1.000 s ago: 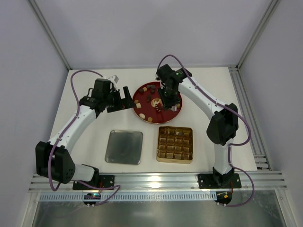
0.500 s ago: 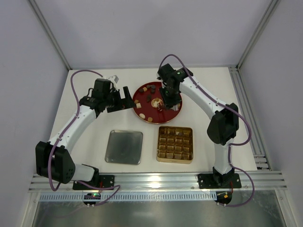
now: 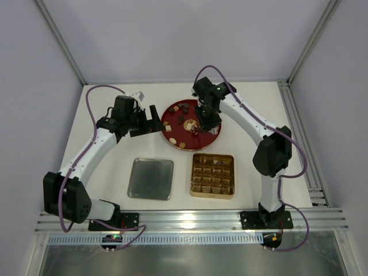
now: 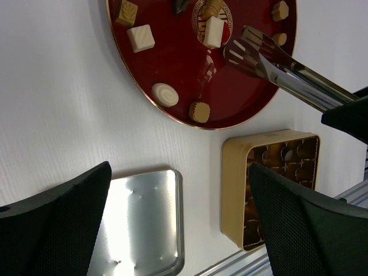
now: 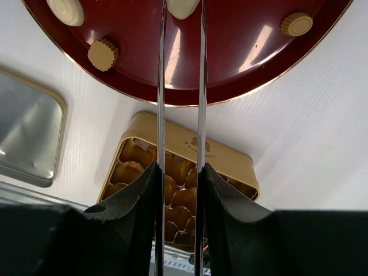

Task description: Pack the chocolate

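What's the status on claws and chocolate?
Left claw open beside round red plate. Right claw shut on metal tongs, tips at cream-white square chocolate. Nothing in the way.

The plate point(image 4: 172, 63) is coloured deep red, edged in thin gold, with a gold emblem at its centre. The chocolate point(image 4: 141, 38) is seen in cream-white, tan and dark brown; a swirl is pressed into one round cream piece point(image 4: 165, 94), and ribs are cut round one tan piece point(image 4: 199, 112). The tin point(image 4: 233, 184) is pale gold, its cells brown-gold. The tray point(image 4: 144, 224) and tongs point(image 4: 287, 72) are silver, the counter point(image 4: 52, 103) white.
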